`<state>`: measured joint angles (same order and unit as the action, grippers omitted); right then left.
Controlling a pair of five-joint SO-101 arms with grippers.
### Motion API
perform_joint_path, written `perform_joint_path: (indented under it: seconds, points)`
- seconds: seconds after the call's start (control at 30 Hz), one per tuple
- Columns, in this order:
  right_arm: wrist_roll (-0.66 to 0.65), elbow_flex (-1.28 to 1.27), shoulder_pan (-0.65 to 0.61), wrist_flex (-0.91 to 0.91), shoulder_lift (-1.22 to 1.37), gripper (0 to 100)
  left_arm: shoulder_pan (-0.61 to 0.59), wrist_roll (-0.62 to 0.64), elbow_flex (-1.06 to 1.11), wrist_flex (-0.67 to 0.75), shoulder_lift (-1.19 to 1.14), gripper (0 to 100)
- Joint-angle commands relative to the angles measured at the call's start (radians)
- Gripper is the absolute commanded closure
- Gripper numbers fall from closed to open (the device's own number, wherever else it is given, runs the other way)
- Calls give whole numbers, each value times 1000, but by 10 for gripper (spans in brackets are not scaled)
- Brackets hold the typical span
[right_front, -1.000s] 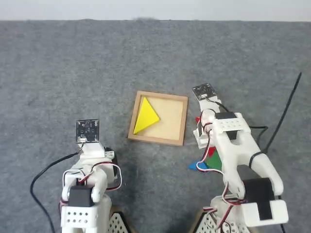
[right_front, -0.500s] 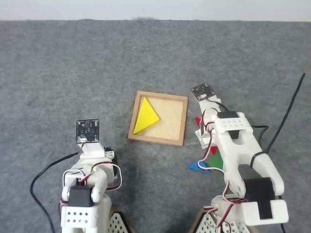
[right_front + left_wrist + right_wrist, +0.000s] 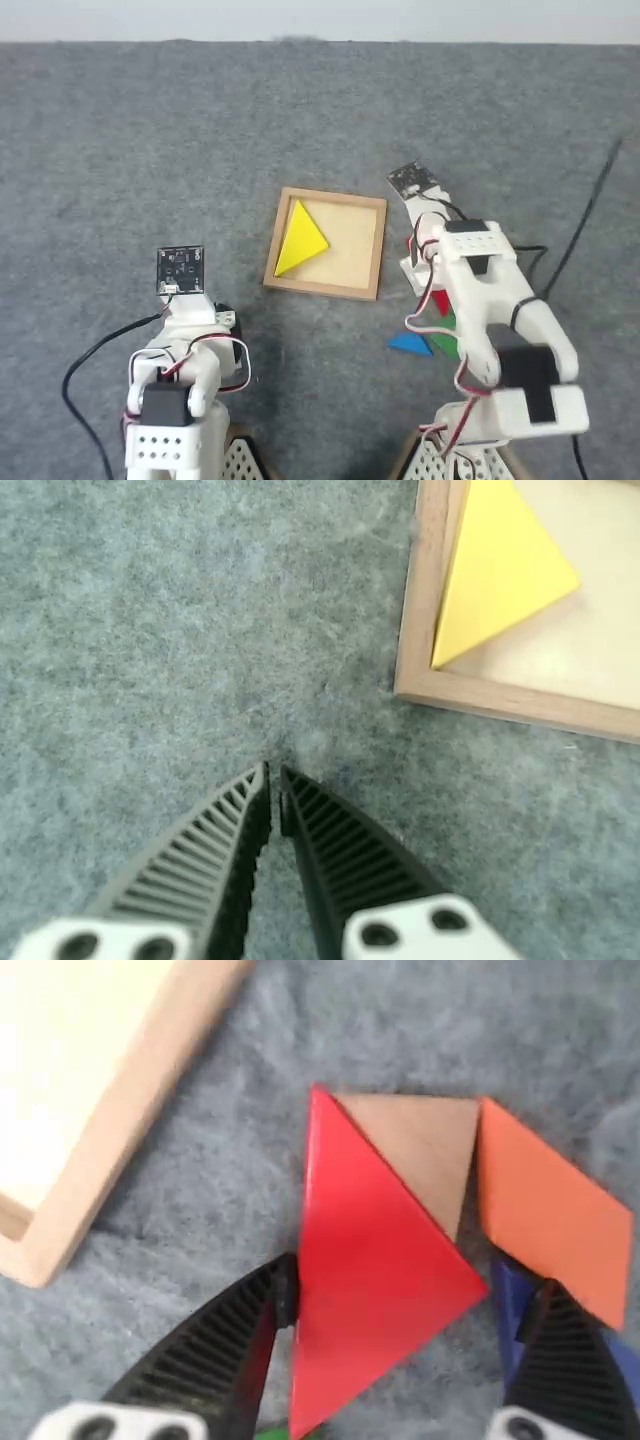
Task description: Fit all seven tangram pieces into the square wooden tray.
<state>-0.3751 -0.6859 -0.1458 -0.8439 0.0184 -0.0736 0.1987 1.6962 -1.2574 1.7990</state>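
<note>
While the left gripper (image 3: 273, 772) rests low over the grey felt-covered worktop (image 3: 150, 130) with its fingers closed on nothing, just short of the tray's near edge and exactly where it was a second ago, the right arm has shifted. In the high view its wrist has swung slightly forward and toward the tray, uncovering more of the small blue triangle (image 3: 408, 342) beside the green piece (image 3: 443, 333). The right gripper (image 3: 415, 1285) now hangs with its fingers spread wide on either side of the large red triangle (image 3: 375, 1260), not yet closed on it. Touching the red one lies a plain wooden triangle (image 3: 425, 1145), and beyond it an orange parallelogram (image 3: 550, 1210). Farther off, the square wooden tray (image 3: 325, 290) holds one large yellow triangle (image 3: 300, 240), unmoved. This looks like lining up on the red triangle, so most of the task remains.
</note>
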Motion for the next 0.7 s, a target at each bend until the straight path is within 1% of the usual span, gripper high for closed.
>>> perform_joint_path:
  seconds: [0.0,0.17,0.3,0.37,0.5,0.6,0.67]
  points:
    - [-12,63,-1,-56,8,652,-6,-15,-13,-5,20,986]
    - [0,48,-56,-91,10,659,-6,-15,-13,-5,20,986]
    - [3,48,-59,-93,10,717,-6,-15,-13,-5,20,986]
    - [5,48,-58,-97,10,729,-6,-15,-13,-5,20,986]
    - [8,43,-59,-105,10,732,-6,-15,-13,-5,20,986]
    - [12,41,-56,-147,15,731,-6,-15,-13,-5,20,986]
    - [48,41,-51,-157,16,728,-6,-15,-13,-5,20,986]
